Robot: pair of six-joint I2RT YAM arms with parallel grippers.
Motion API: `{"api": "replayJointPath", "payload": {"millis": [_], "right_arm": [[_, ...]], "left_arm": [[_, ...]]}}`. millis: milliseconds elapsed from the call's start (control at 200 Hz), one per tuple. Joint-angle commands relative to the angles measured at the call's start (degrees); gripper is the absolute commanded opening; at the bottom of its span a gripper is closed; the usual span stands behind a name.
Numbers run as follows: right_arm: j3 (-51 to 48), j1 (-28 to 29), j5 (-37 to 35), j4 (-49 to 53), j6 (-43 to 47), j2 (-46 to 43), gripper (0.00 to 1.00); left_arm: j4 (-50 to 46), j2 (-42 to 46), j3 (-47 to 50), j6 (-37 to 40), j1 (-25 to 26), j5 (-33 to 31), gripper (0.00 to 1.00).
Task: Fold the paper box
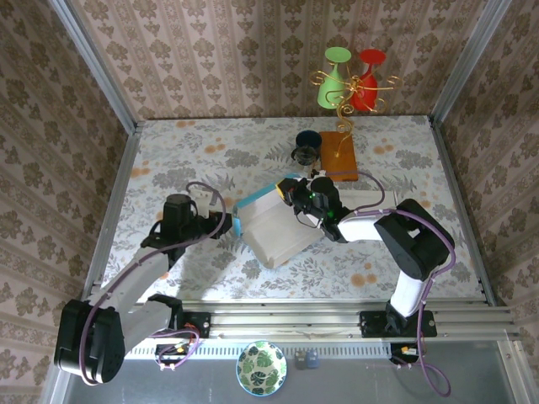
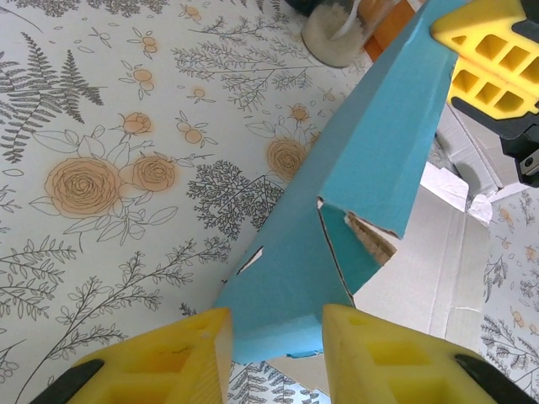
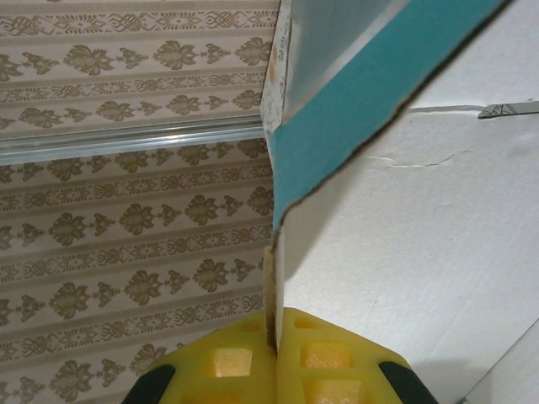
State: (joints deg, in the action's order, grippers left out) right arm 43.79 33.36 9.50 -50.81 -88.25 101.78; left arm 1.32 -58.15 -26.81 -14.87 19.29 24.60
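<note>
Right gripper [image 3: 274,324] is pinching one wall of the blue-and-white cardboard box [image 3: 438,210]; left gripper [image 2: 274,324] is part open in front of its torn corner, not holding it

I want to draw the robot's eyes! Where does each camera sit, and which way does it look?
Top camera: above and behind the arms, looking down at the table; left arm, right arm and box show.
Left wrist camera: on the left arm, looking across the table; left gripper part open in front of the box's blue corner.
Right wrist camera: on the right arm, facing the wall; right gripper pinching a box edge.
Shared: all see the box; left wrist also catches the right gripper.
</note>
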Motion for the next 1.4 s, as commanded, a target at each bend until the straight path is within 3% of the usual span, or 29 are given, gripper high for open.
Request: {"api": "replayJointPath", "payload": {"millis": [0, 380, 675, 855, 1090, 1395], "right_arm": [[0.6, 0.4, 0.8, 2.5, 0.8, 1.2, 0.0], [0.4, 0.4, 0.7, 3.0, 0.9, 0.6, 0.0], [0.9, 0.2, 0.8, 3.5, 1.3, 1.0, 0.0], [0.9, 0.0, 1.4, 3.1, 1.2, 1.2, 0.0], [1.4, 0.0, 2.2, 3.4, 0.8, 1.7, 0.0], [1.7, 0.0, 2.6, 4.0, 0.4, 1.3, 0.0]], "left_arm": [[1.6, -0.6, 0.4, 2.1, 1.6, -0.3, 0.35], [1.9, 0.8, 2.9, 2.0, 5.2, -5.6, 0.38], [7.3, 10.8, 11.6, -3.2, 5.4, -10.9, 0.35], [8.4, 11.9, 14.0, -2.2, 5.2, -12.6, 0.36], [16.8, 6.9, 15.0, 2.5, 4.0, -5.0, 0.4], [20.3, -1.0, 11.8, 4.4, 3.4, -2.1, 0.39]]}}
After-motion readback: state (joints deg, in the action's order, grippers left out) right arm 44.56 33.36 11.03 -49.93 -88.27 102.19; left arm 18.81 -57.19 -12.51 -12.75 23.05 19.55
